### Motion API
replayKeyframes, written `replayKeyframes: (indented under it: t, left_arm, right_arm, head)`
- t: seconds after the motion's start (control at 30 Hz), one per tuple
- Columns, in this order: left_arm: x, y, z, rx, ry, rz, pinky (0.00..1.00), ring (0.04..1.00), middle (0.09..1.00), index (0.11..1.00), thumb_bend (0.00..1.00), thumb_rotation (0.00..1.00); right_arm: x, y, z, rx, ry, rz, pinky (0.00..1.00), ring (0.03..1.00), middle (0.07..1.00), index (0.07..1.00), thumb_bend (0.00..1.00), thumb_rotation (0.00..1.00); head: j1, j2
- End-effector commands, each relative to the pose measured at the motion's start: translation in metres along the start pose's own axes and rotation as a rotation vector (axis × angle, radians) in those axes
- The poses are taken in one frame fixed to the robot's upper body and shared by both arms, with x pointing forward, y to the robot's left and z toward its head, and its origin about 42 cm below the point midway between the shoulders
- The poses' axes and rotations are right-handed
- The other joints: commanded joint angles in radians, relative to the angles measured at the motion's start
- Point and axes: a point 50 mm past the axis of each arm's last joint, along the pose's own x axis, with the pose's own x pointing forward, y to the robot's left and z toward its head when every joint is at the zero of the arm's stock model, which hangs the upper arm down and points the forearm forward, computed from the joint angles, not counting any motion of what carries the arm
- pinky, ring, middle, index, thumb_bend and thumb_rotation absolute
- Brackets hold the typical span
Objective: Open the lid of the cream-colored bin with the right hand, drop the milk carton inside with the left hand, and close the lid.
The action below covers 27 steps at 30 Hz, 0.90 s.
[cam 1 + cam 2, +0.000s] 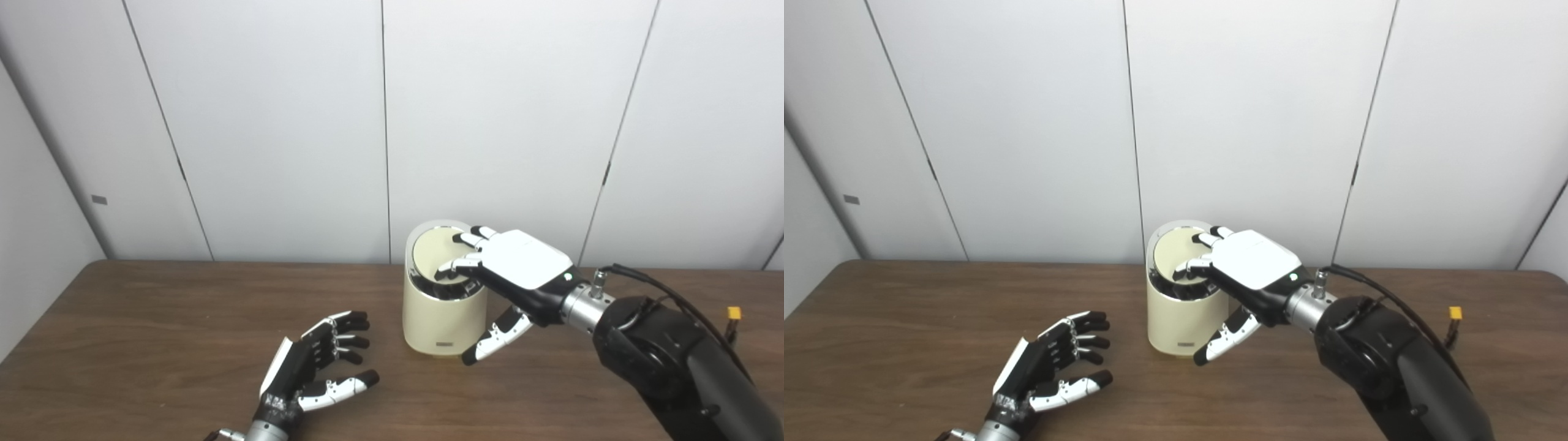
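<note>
Cream-colored bin (442,321) stands with its lid (436,252) tipped up under the right hand's (520,269) fingers (456,265), while the left hand (315,367) hovers open and empty above the table (153,331).

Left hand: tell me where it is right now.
The left hand hovers open and empty above the wooden table at lower left in both eye views, left of the cream-colored bin, on whose lid the right hand rests.

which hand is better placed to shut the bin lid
Right. The right hand already has its fingers on the tilted lid of the cream bin; the left hand hovers open above the table, apart.
</note>
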Motion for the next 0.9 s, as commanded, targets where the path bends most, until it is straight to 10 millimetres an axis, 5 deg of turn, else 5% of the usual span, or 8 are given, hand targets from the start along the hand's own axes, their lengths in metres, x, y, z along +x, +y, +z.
replayKeyframes:
  t: [0.0, 0.3, 0.87]
  left_arm:
    - [-0.002, -0.001, 0.003, 0.002, -0.023, 0.000, 0.61, 0.697, 0.780, 0.803, 0.72, 0.13]
    - [-0.001, -0.002, 0.004, -0.016, -0.026, -0.004, 0.61, 0.701, 0.784, 0.807, 0.71, 0.10]
    - [-0.001, -0.003, 0.002, 0.000, -0.020, -0.009, 0.60, 0.696, 0.781, 0.805, 0.73, 0.14]
  right_arm:
    - [0.000, -0.007, -0.004, -0.057, 0.012, 0.070, 1.00, 0.957, 0.766, 0.791, 0.80, 0.60]
    - [0.005, -0.005, -0.002, -0.141, 0.034, 0.178, 1.00, 0.952, 0.774, 0.792, 0.79, 0.66]
    - [-0.010, -0.009, -0.012, -0.010, -0.012, -0.058, 0.96, 0.956, 0.771, 0.802, 0.76, 0.59]
  head:
    - [0.001, 0.001]
    - [0.002, 0.001]
    - [-0.006, -0.005]
